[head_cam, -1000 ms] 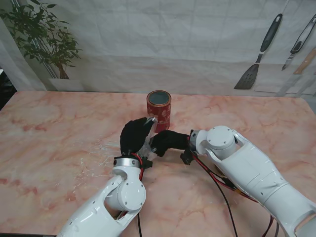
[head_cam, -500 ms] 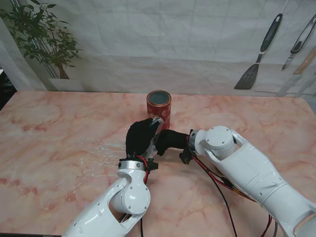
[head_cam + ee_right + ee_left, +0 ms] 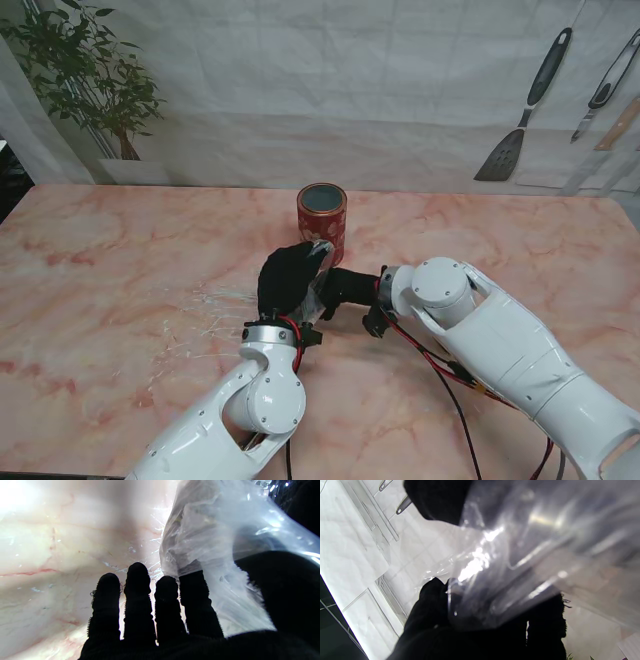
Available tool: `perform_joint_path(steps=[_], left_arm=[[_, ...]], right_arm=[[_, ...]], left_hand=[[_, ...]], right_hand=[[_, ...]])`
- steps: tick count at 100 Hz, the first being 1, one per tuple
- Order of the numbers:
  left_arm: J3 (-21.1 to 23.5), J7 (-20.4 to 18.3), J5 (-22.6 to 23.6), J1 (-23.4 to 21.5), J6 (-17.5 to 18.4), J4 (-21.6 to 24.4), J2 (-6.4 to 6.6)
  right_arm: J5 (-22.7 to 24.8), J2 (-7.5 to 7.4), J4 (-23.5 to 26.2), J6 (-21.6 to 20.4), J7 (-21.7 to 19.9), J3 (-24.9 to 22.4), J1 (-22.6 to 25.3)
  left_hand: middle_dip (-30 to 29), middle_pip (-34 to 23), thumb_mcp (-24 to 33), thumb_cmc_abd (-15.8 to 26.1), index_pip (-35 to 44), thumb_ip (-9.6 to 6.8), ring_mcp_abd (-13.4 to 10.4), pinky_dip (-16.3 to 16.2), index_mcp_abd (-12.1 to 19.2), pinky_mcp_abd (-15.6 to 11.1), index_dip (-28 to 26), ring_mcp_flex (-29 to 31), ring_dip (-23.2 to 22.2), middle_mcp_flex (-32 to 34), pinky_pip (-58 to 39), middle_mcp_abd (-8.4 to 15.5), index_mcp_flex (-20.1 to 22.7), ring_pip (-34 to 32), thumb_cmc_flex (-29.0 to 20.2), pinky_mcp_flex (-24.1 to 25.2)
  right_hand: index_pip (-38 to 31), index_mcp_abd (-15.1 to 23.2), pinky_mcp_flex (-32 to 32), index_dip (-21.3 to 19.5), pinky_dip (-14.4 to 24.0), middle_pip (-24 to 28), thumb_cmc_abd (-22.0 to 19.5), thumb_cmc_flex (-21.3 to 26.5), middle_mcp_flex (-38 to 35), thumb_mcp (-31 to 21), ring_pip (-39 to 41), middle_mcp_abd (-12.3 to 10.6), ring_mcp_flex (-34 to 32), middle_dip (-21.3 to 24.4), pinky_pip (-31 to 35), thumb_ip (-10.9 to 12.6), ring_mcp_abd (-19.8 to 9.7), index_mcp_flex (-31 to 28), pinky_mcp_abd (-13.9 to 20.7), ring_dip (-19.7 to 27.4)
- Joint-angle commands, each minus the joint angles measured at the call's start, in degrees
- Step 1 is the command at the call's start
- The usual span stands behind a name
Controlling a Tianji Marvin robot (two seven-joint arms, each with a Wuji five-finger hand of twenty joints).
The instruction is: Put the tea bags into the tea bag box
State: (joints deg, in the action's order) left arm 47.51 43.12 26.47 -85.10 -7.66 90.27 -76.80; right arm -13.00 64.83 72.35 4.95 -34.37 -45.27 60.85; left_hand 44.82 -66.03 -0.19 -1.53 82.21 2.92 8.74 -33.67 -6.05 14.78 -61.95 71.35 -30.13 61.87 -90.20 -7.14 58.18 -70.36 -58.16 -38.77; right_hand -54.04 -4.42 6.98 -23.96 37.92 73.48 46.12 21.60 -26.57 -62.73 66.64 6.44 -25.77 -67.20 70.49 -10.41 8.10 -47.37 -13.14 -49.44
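Note:
The red tea bag box [image 3: 321,216], a round tin with its top open, stands upright mid-table. Just nearer to me than the tin, my black-gloved left hand [image 3: 287,279] is shut on a clear plastic tea bag pouch [image 3: 318,252] whose top corner reaches the tin's side. The left wrist view is mostly filled by the pouch [image 3: 520,567], with my fingers [image 3: 432,620] curled around it. My right hand [image 3: 346,287] sits close beside the left. Its fingers [image 3: 137,600] are stretched out and apart, and the pouch [image 3: 212,542] lies between index finger and thumb [image 3: 280,587].
The pink marble table [image 3: 120,270] has scratch-like glints [image 3: 212,305] to the left of my hands. A potted plant [image 3: 95,80] stands at the far left, and kitchen utensils [image 3: 525,110] hang on the back wall at the right.
My left hand has carried the pouch to the right and a little nearer to me, closer to the tin. The right hand has stayed about where it was.

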Motion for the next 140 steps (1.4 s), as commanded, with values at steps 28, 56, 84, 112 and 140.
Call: perform_joint_path(steps=[28, 56, 84, 112, 140], left_arm=[[0.22, -0.05, -0.04, 0.77, -0.64, 0.79, -0.47], [1.28, -1.25, 0.01, 0.51, -2.22, 1.32, -0.01], [2.68, -3.44, 0.27, 0.39, -4.83, 1.53, 0.7], [3.59, -3.79, 0.8, 0.03, -6.55, 2.6, 0.95], [4.05, -4.02, 0.97, -0.12, -7.19, 2.84, 1.07]], right_arm=[[3.06, -0.21, 0.88, -0.23, 1.14, 0.42, 0.2], [0.68, -0.15, 1.19, 0.38, 0.35, -1.69, 0.97], [-1.17, -0.59, 4.73, 1.41, 0.7, -6.98, 4.13], [-0.79, -0.93, 8.86, 2.7, 2.68, -10.86, 6.9], [0.28, -1.09, 13.31, 3.82, 5.24, -14.25, 9.3]], left_hand=[[-1.28, 0.68, 0.06, 3.7, 2.88, -1.37, -0.37, 1.12, -0.91, -3.29, -0.46, 0.91, 0.89, -1.58, 0.31, 8.1, 0.27, 1.95, -5.63, -0.96], [-1.28, 0.72, 0.06, 3.62, 2.88, -1.37, -0.22, 1.16, -0.91, -3.06, -0.45, 0.93, 0.9, -1.5, 0.21, 7.82, 0.27, 1.92, -5.7, -1.06], [-1.23, 0.77, 0.05, 3.64, 2.89, -1.39, -0.02, 1.17, -0.91, -2.88, -0.44, 0.94, 0.8, -1.43, 0.23, 7.79, 0.27, 1.78, -5.64, -0.99], [-1.18, 0.81, 0.06, 3.58, 2.89, -1.4, -0.02, 1.16, -0.91, -2.95, -0.44, 0.94, 0.78, -1.42, 0.22, 7.81, 0.27, 1.79, -5.62, -0.96], [-1.16, 0.85, 0.07, 3.51, 2.89, -1.4, 0.0, 1.14, -0.91, -2.93, -0.44, 0.95, 0.76, -1.41, 0.19, 7.81, 0.27, 1.78, -5.62, -0.95]], right_hand=[[-14.95, 3.16, 0.78, 13.14, 0.53, 0.45, 0.21, 14.65, -2.58, -0.31, 0.68, -0.9, -1.2, 0.29, -0.07, -5.77, -0.47, 0.81, 0.26, 0.37], [-17.2, 0.25, -3.45, 5.97, -1.27, -0.26, -14.75, 17.84, 3.64, 4.85, -2.01, -0.12, 5.24, 0.5, -3.41, -3.41, -0.42, 4.47, 1.56, 2.49], [-17.18, -1.03, -6.44, -0.92, -3.64, -2.32, -18.01, 20.04, 10.4, 6.75, -5.09, 0.67, 11.49, 5.15, -8.2, -1.89, -0.42, 7.36, 2.77, 6.36], [-17.03, -2.04, -6.67, -2.19, -3.84, -2.88, -18.98, 20.73, 12.11, 7.37, -5.75, 1.1, 12.95, 8.34, -8.73, -2.12, -0.45, 8.02, 2.82, 8.59], [-17.0, -2.42, -6.66, -2.63, -3.81, -2.45, -18.95, 20.82, 11.92, 7.52, -5.48, 1.2, 12.78, 8.8, -8.77, -2.23, -0.34, 8.04, 2.82, 9.06]])
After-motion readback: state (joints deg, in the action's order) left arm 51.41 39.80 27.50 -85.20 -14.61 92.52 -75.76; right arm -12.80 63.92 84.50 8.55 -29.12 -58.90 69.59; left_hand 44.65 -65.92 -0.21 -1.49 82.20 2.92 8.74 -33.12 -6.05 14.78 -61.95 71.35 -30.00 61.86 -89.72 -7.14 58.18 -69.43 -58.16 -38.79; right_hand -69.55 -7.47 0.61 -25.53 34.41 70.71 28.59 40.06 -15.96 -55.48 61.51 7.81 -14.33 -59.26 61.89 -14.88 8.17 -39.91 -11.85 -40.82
